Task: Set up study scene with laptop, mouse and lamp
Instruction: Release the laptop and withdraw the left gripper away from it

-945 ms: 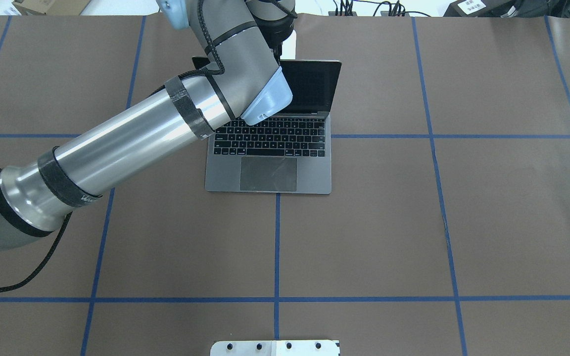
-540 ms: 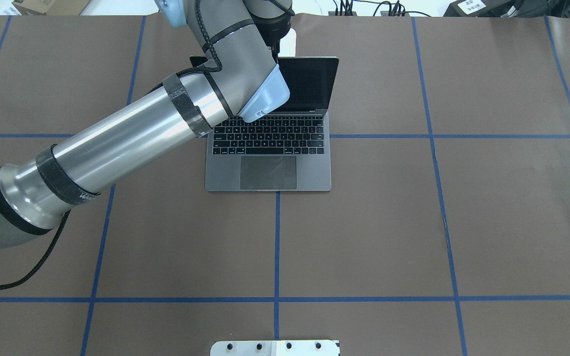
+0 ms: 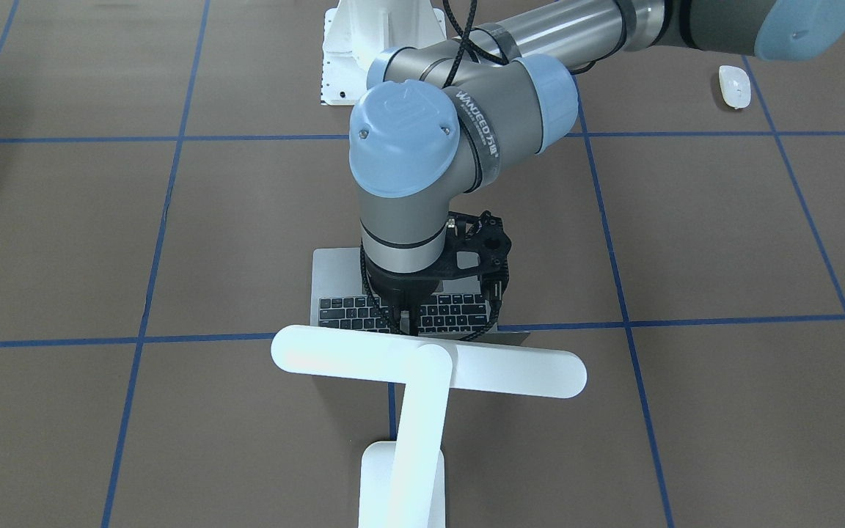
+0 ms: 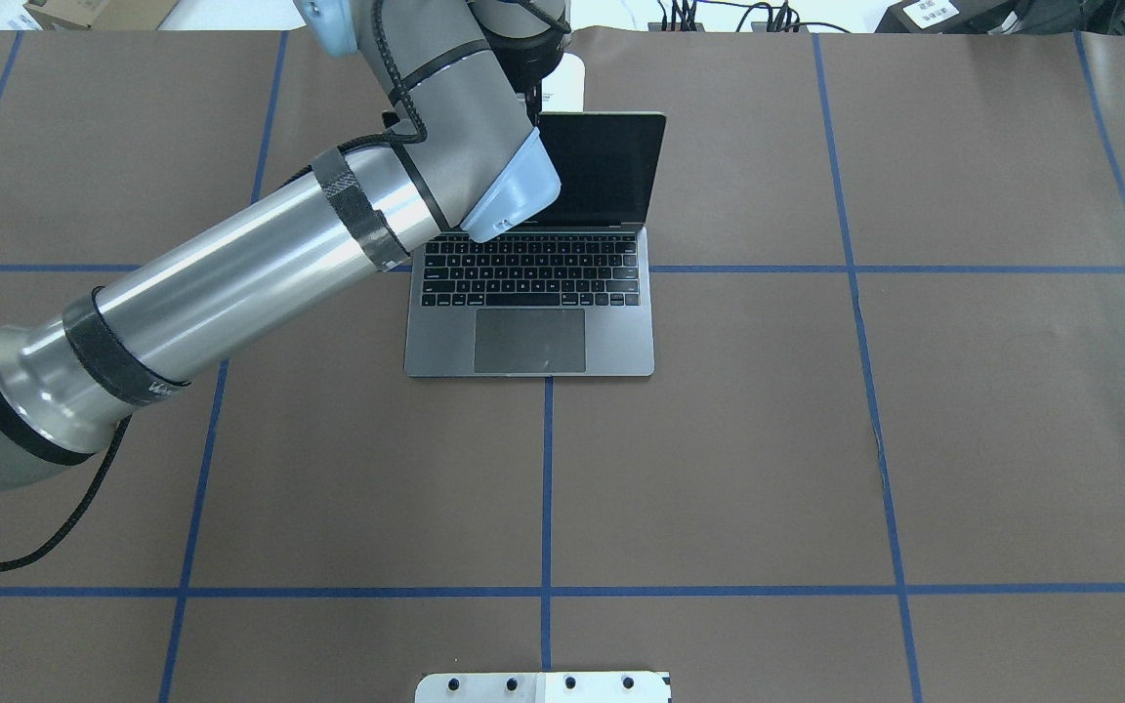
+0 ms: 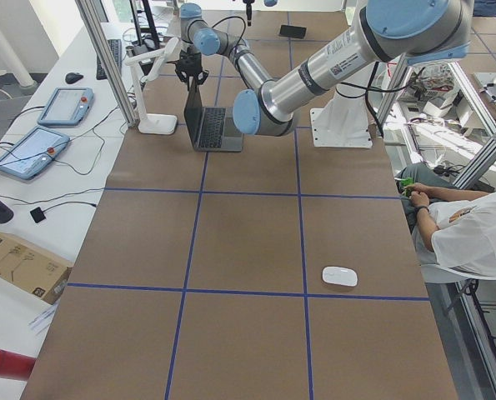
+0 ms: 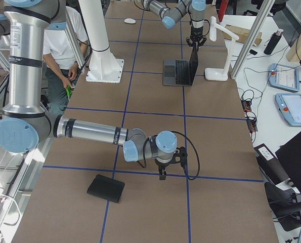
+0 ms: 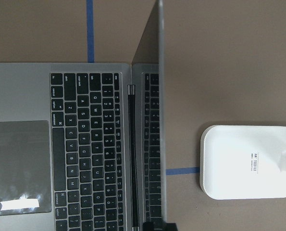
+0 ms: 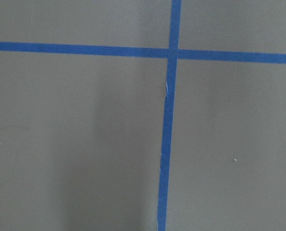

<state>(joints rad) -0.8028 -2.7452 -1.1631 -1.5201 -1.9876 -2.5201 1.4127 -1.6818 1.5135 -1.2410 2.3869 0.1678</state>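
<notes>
clamped with the left gripper (image 3: 406,325) on the top edge of the upright lid of the laptop (image 4: 529,342), base flat at mid-table just before the foot of the lamp (image 3: 422,396). found well apart toward the robot's left, the mouse (image 5: 339,276). hanging low over blue tape (image 8: 167,144), the right gripper (image 6: 162,175); cannot tell whether apart or together.

The grey laptop (image 4: 533,293) sits open, its lid nearly upright. The white lamp (image 3: 510,374) stands just behind it, bar head over the lid. The small white mouse (image 5: 340,276) lies well apart.
</notes>
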